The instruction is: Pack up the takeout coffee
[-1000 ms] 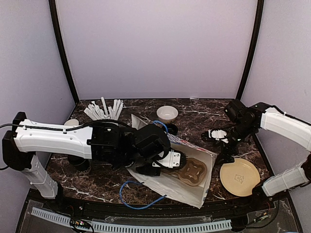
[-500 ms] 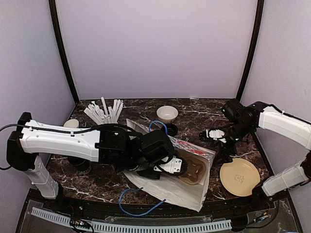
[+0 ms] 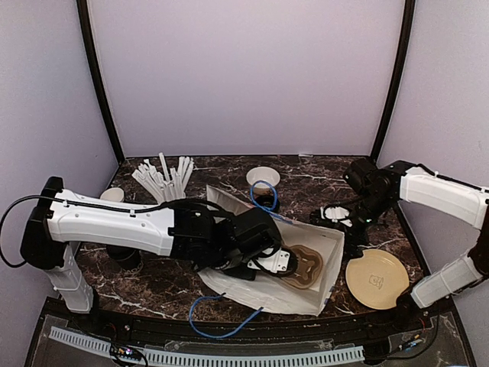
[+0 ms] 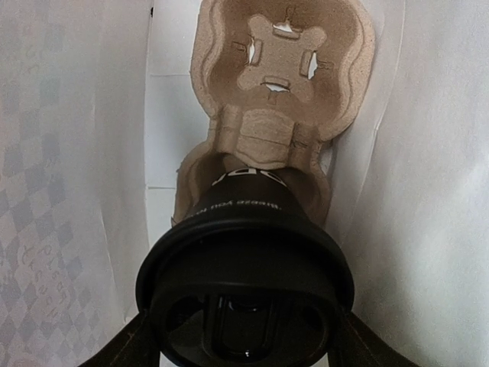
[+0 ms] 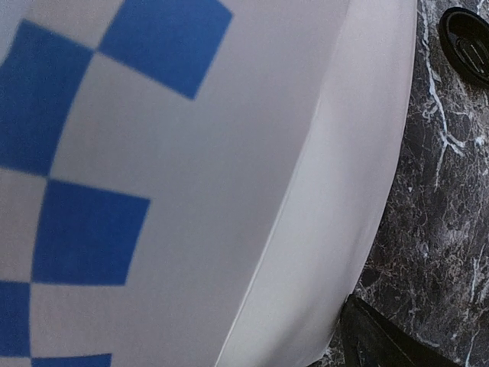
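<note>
A white paper bag (image 3: pixel 263 294) lies on its side with its mouth facing left. A brown cardboard cup carrier (image 3: pixel 307 264) sits inside it and also shows in the left wrist view (image 4: pixel 283 69). My left gripper (image 3: pixel 276 260) reaches into the bag, shut on a black coffee cup with a black lid (image 4: pixel 244 267). The cup's base sits at the carrier's near pocket. My right gripper (image 3: pixel 336 214) is open beside the bag's upper right edge and holds nothing. The right wrist view is filled by the bag (image 5: pixel 191 191), with one finger (image 5: pixel 374 340) showing.
A white cup of white sticks (image 3: pixel 164 176) and a white bowl (image 3: pixel 263 177) stand at the back. A tan plate (image 3: pixel 377 279) lies front right. Blue bag handles (image 3: pixel 221 321) loop at the front and at the back. A loose black lid (image 5: pixel 467 34) lies on the marble. A dark cup (image 3: pixel 124 256) stands under my left arm.
My left gripper has moved down a little in the bag, with the cup. My right gripper has moved left, and the bag stands more open.
</note>
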Motion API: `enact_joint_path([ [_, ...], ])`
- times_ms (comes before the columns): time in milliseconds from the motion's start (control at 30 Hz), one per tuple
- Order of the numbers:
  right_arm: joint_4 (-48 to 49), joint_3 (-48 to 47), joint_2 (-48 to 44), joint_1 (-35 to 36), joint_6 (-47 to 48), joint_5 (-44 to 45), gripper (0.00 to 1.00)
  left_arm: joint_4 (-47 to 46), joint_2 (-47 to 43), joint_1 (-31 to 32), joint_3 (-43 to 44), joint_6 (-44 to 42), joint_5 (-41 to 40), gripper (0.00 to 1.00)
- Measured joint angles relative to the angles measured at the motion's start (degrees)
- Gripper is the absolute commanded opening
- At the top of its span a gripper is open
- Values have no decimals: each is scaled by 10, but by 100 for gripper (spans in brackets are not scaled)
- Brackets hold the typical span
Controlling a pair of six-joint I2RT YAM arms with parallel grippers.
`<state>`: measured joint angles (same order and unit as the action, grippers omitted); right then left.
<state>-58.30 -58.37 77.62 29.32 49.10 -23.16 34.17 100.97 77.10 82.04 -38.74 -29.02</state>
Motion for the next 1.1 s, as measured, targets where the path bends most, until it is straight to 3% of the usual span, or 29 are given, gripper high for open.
enact_joint_path([
  [133,-4,-2,10,-5,8,-4,96,10,22,-15,28,-8,23,35],
  [700,-148,-57,114,-132,174,-85,99,193,193,-118,314,-10,230,35],
  [1100,-180,-58,118,-141,233,-113,98,213,214,-161,350,14,328,30],
])
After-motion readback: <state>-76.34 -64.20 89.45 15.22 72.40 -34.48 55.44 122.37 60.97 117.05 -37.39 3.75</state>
